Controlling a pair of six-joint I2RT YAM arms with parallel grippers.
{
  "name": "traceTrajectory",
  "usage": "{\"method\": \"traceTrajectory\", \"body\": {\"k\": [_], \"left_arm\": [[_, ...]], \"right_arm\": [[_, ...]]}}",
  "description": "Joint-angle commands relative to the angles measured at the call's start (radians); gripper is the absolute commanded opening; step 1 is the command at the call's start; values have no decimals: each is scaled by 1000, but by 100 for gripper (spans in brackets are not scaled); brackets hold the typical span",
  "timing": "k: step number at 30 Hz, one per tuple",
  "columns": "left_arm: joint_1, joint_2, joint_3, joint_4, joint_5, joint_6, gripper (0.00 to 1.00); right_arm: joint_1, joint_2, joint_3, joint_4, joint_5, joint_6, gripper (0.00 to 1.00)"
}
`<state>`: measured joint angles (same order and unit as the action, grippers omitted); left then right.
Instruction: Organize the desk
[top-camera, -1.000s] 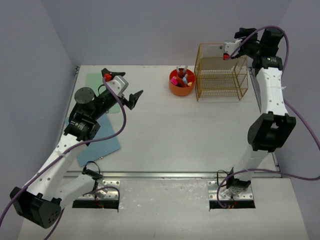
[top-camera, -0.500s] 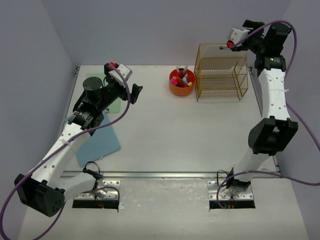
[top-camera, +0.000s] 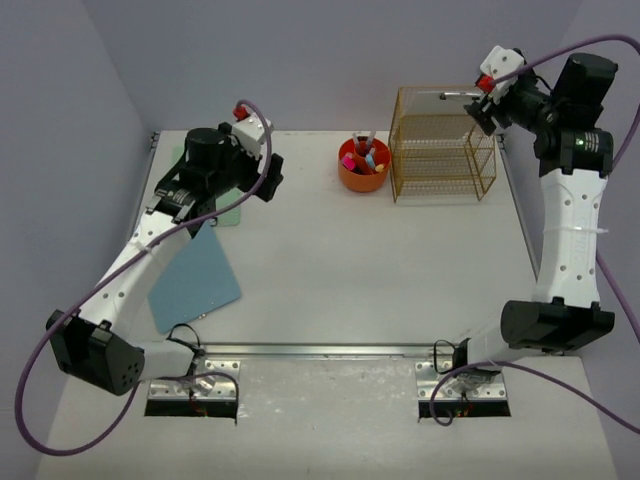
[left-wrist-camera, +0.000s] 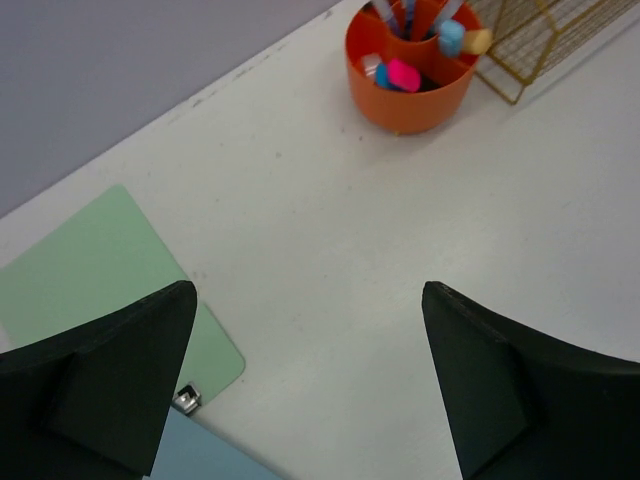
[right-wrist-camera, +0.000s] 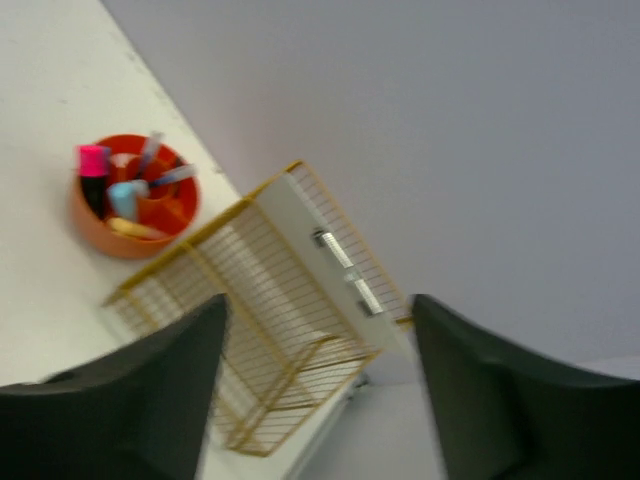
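The desk (top-camera: 350, 270) is a white tabletop with lavender walls. A green board (top-camera: 228, 212) lies at the back left, with a blue clipboard (top-camera: 192, 280) overlapping it nearer the front. My left gripper (top-camera: 270, 175) is open and empty, held above the desk just right of the green board (left-wrist-camera: 90, 270); the wrist view shows bare desk between its jaws (left-wrist-camera: 310, 380). My right gripper (top-camera: 478, 105) is open and empty, raised above the back right corner of the gold wire rack (top-camera: 443, 158). A white clipboard (right-wrist-camera: 340, 265) lies on the rack's top.
An orange cup (top-camera: 362, 165) holding pens and markers stands left of the rack; it also shows in the left wrist view (left-wrist-camera: 410, 70). The blue clipboard's metal clip (left-wrist-camera: 185, 400) sits at the green board's corner. A metal rail (top-camera: 330, 350) runs along the front edge.
My left arm has swung toward the back, its gripper now right of the green board's far end. My right gripper has lifted up and toward the front, still above the rack.
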<state>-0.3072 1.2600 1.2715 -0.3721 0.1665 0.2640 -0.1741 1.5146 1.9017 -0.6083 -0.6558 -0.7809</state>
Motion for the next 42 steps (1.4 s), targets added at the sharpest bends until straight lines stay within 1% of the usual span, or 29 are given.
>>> {"method": "traceTrajectory", "body": {"k": [1,3,6,7,10,12,13,15,18,20,23,24,26,30,32,34,36,37,39,41,42], "left_arm": [[156,125,57,-250,-43,20,88],[219,165,44,-282,-62,63,87],[298,190,-37,-248,-102,151,87],[328,212,-48,-240,-99,175,85],[378,300,-36,-210,-109,247,72],[396,372,10,-229,-89,316,66],[404,410,44,-267,-58,355,63],[416,477,103,-296,-28,419,59],[422,502,105,-303,-36,492,53],[429,480,60,-300,-25,526,53],[441,395,-73,-304,-11,606,56],[449,383,-87,-314,0,611,58],[488,367,-98,-385,56,629,61],[526,335,-115,-440,111,694,62],[526,321,-117,-476,150,804,62],[525,309,-98,-505,217,894,63],[522,328,-44,-557,256,989,65],[520,345,-11,-581,264,1004,65],[518,378,54,-607,296,986,65],[522,383,71,-585,341,932,65],[522,370,57,-561,351,907,66]], "right_arm": [[5,-61,-88,-194,-29,136,89],[5,-93,-177,-185,-33,137,97],[8,-154,-303,-143,-40,127,99],[9,-169,-338,-133,-42,129,99],[11,-187,-396,-109,-52,138,99],[13,-188,-412,-117,-59,144,99],[14,-189,-416,-124,-63,145,99],[16,-193,-431,-136,-67,146,99],[16,-209,-459,-147,-65,136,99],[16,-220,-477,-151,-65,130,99],[16,-238,-524,-143,-75,126,99],[18,-240,-531,-143,-76,128,99],[22,-235,-545,-143,-81,136,99],[32,-225,-555,-150,-91,153,99],[50,-218,-559,-161,-93,166,99],[63,-205,-558,-172,-92,176,99],[75,-195,-558,-186,-104,211,99],[83,-185,-558,-196,-119,238,98],[105,-158,-559,-215,-151,312,95],[139,-124,-570,-207,-219,434,91],[157,-102,-570,-195,-223,489,88]]}}
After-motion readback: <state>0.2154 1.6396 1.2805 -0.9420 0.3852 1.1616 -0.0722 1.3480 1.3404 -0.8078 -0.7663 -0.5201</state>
